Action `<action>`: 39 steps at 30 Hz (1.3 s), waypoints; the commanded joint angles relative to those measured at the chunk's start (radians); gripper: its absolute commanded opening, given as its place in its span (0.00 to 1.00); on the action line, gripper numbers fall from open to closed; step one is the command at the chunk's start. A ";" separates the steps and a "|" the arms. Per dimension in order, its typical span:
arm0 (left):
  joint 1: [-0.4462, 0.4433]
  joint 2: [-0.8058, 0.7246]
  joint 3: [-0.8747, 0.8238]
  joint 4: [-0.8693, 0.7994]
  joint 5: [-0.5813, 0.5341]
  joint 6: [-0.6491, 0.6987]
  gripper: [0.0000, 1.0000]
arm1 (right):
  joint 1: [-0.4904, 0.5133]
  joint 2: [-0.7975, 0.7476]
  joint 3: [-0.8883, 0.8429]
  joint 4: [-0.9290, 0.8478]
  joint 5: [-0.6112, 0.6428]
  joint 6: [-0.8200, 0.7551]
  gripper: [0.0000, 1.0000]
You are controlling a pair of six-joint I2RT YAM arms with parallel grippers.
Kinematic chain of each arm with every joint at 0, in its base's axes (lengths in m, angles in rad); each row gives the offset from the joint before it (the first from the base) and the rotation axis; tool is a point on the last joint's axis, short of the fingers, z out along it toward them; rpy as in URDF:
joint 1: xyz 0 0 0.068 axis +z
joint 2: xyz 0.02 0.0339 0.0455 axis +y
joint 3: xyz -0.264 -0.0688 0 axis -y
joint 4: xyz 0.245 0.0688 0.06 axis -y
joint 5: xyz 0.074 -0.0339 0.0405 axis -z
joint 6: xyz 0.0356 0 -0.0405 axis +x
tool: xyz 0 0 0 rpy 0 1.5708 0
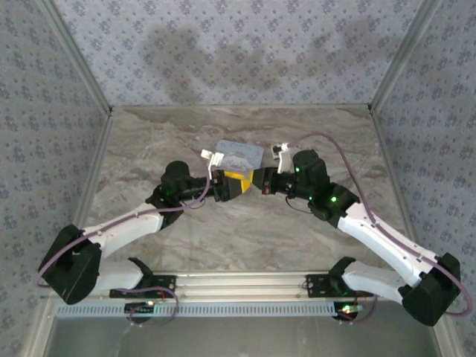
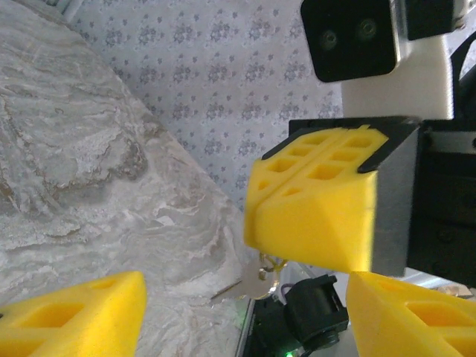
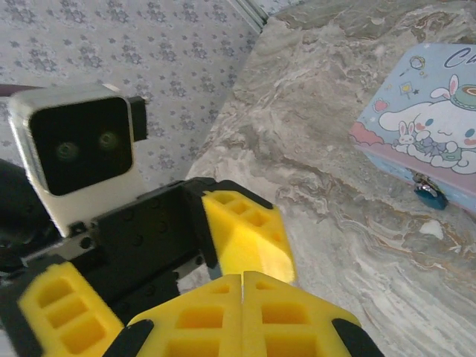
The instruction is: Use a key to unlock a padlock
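Two arms meet nose to nose at mid-table, just in front of a light-blue cartoon tin (image 1: 239, 156).

Left gripper (image 1: 236, 184): jaws stand well apart. In its own wrist view the yellow fingers (image 2: 82, 316) sit at the lower corners of the frame with nothing gripped between them.

Right gripper (image 1: 262, 184): jaws fully closed, the yellow pads (image 3: 242, 312) pressed together along one seam. Seen from the left wrist, a small silver key (image 2: 253, 285) with a ring hangs from the lower end of that seam, its blade pointing down and left. It appears pinched between the pads.

Padlock (image 3: 429, 195): tiny, dark blue, hanging against the front face of the tin, just below the lid's edge and close above the marble table (image 1: 149, 149). It is well apart from both grippers, and neither touches it. Whether the shackle is closed cannot be told at this size.
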 commanded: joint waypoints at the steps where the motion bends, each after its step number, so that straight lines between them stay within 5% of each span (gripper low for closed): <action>1: -0.019 0.016 0.049 0.023 0.035 0.042 0.71 | -0.006 -0.019 -0.008 0.015 -0.030 0.033 0.00; 9: -0.036 0.074 0.078 0.065 0.066 0.016 0.57 | -0.013 -0.014 -0.015 0.045 -0.051 0.053 0.00; 20: -0.057 0.113 0.073 0.163 0.068 -0.015 0.68 | -0.038 -0.023 -0.039 0.107 -0.093 0.117 0.00; 39: -0.095 0.031 -0.008 0.225 0.012 0.084 0.68 | -0.108 -0.025 -0.067 0.146 -0.140 0.225 0.00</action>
